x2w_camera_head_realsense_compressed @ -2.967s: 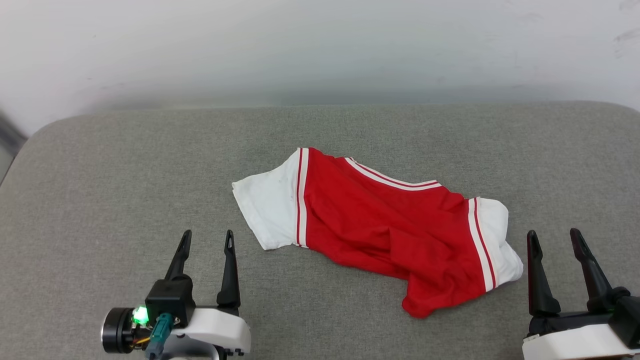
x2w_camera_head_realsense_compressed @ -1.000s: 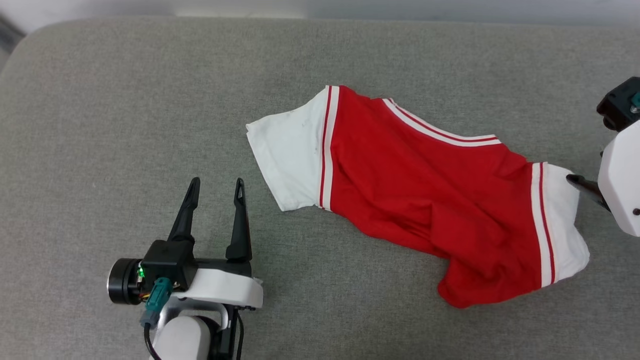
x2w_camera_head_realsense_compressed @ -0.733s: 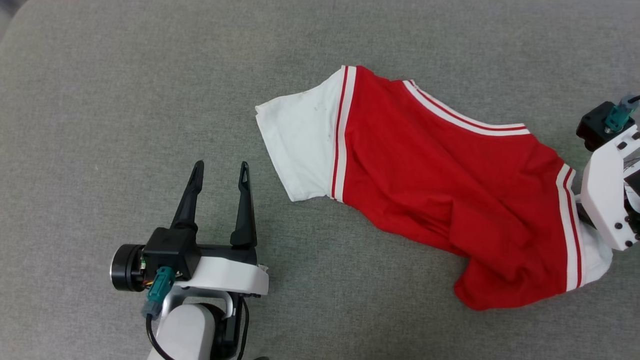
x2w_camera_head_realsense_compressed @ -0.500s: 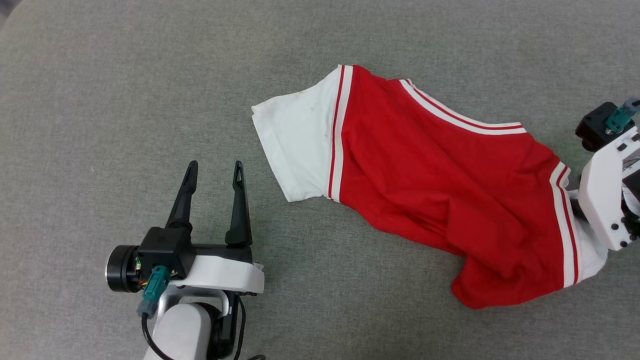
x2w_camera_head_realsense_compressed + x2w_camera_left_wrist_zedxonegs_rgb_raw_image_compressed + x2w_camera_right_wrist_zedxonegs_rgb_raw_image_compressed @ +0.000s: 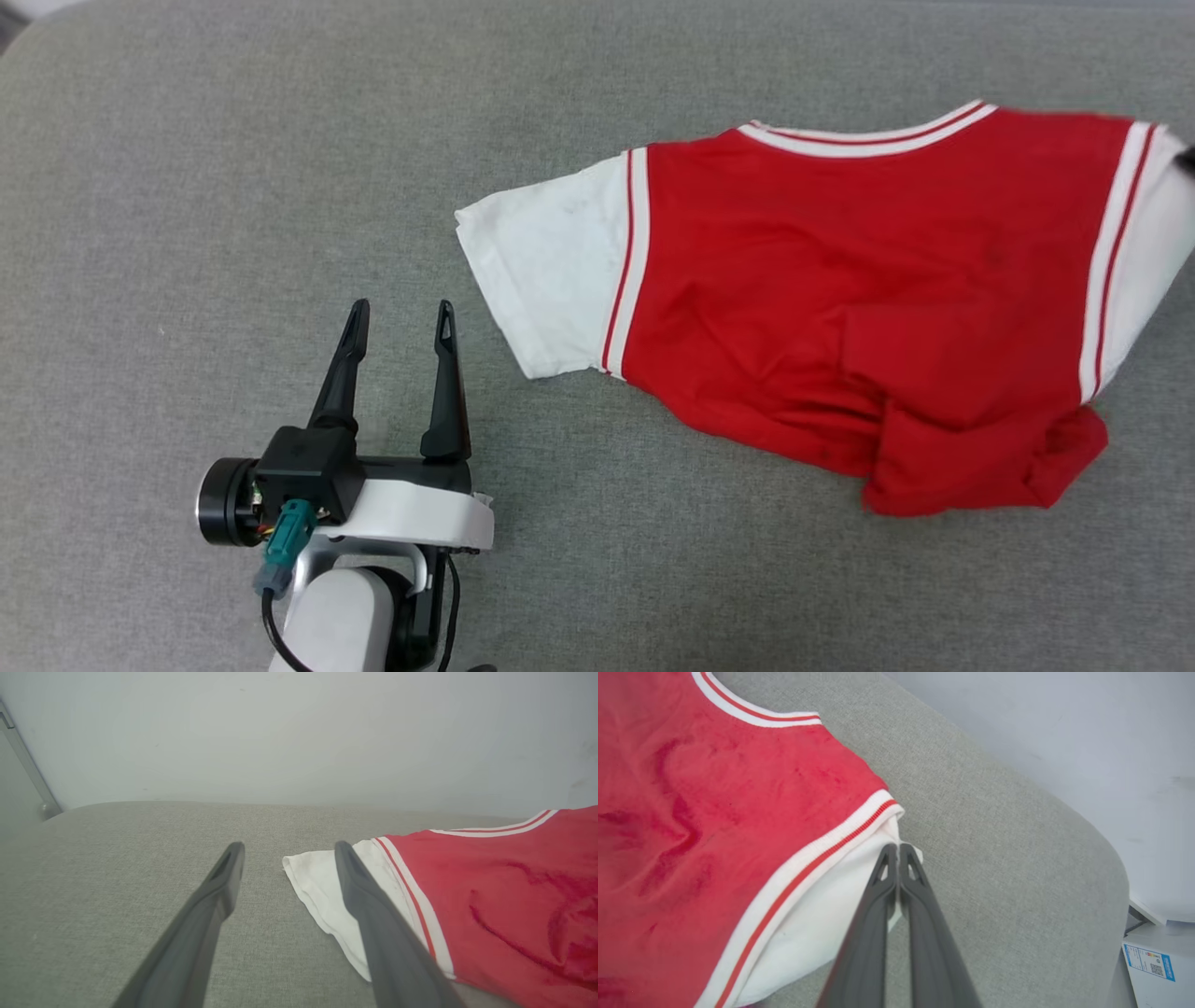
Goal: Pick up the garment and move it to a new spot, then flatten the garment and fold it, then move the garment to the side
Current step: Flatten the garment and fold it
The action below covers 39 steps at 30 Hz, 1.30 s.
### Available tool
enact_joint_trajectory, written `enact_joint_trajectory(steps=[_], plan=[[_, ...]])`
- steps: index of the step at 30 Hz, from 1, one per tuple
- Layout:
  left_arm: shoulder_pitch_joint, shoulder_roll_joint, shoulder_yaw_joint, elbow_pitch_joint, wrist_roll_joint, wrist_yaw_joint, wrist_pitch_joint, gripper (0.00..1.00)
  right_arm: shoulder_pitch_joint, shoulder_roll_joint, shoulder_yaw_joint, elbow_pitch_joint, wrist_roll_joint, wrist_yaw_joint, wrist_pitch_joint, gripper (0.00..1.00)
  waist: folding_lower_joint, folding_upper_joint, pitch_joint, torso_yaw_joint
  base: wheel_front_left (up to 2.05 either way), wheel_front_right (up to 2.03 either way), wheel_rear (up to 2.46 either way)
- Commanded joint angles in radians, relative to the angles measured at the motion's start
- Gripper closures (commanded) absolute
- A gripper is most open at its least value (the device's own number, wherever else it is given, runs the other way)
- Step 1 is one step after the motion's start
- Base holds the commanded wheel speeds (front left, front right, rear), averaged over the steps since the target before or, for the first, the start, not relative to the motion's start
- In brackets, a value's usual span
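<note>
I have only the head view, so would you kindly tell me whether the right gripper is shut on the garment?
Observer: Yes. In the right wrist view the right gripper is shut on the edge of the garment's white sleeve.
Operator: Thank you. What lies beyond the cushion on that side?
Observer: A white box with a blue label stands just past the grey cushion's rounded corner.

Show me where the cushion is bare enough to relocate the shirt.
Barest: the grey cushion left of the garment, beyond the open left tool. Also a strip behind the collar trim, and one in front of the red hem. Crowded: the right side, where the right tool pinches a white sleeve.
</note>
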Motion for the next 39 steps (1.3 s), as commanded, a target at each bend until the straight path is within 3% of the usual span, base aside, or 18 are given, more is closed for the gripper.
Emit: enact_joint_trajectory(steps=[1,5,10,15,16,17,24,29,36,39], plan=[[-0.009,-0.001,-0.001,-0.006,-0.005,0.005,-0.003,0.0,-0.025,-0.001,0.002,0.01,-0.013,-0.001,-0.009,1.0,0.0,0.0,0.016,0.008,0.0,0.0,0.0],[-0.022,-0.001,-0.008,-0.012,-0.013,0.007,-0.003,0.0,-0.057,0.06,0.016,0.077,-0.043,-0.001,-0.018,1.0,0.0,0.0,0.051,0.022,0.0,0.0,0.0],[-0.044,-0.001,-0.028,-0.01,-0.02,0.008,-0.003,0.0,-0.038,0.195,0.057,0.228,-0.081,-0.001,-0.04,1.0,0.0,0.0,0.074,0.044,0.0,0.0,0.0],[-0.05,-0.001,-0.033,-0.007,-0.02,0.014,-0.003,0.0,-0.004,0.265,0.127,0.326,-0.064,0.001,-0.059,1.0,0.0,0.0,0.064,0.058,0.0,0.0,0.0],[-0.044,-0.001,-0.029,-0.006,-0.018,0.014,-0.003,0.0,-0.006,0.266,0.132,0.333,-0.062,0.001,-0.078,0.58,0.0,0.0,0.059,0.055,0.0,0.0,0.0],[-0.037,-0.001,-0.024,-0.005,-0.016,0.015,-0.003,0.0,-0.01,0.263,0.138,0.336,-0.061,0.001,-0.102,0.0,0.0,0.0,0.053,0.052,0.0,0.0,0.0],[0.001,-0.001,-0.005,-0.002,-0.015,0.016,-0.003,0.0,-0.024,0.176,0.135,0.289,-0.018,-0.001,-0.268,0.0,0.0,0.0,-0.001,0.024,0.0,0.0,0.0],[0.017,-0.001,0.0,-0.012,-0.011,0.018,-0.003,0.0,-0.038,0.067,0.108,0.181,0.02,-0.001,-0.309,0.0,0.0,0.0,-0.02,0.011,0.0,0.0,0.0],[0.02,-0.001,0.002,-0.027,-0.004,0.013,-0.003,0.0,-0.078,-0.045,0.072,0.032,0.095,-0.001,-0.189,0.0,0.0,0.0,-0.009,0.008,0.0,0.0,0.0],[0.014,-0.001,0.003,-0.032,0.0,0.012,-0.003,0.0,-0.104,-0.08,0.08,-0.036,0.141,-0.001,-0.044,0.0,0.0,0.0,0.007,0.011,0.0,0.0,0.0]])
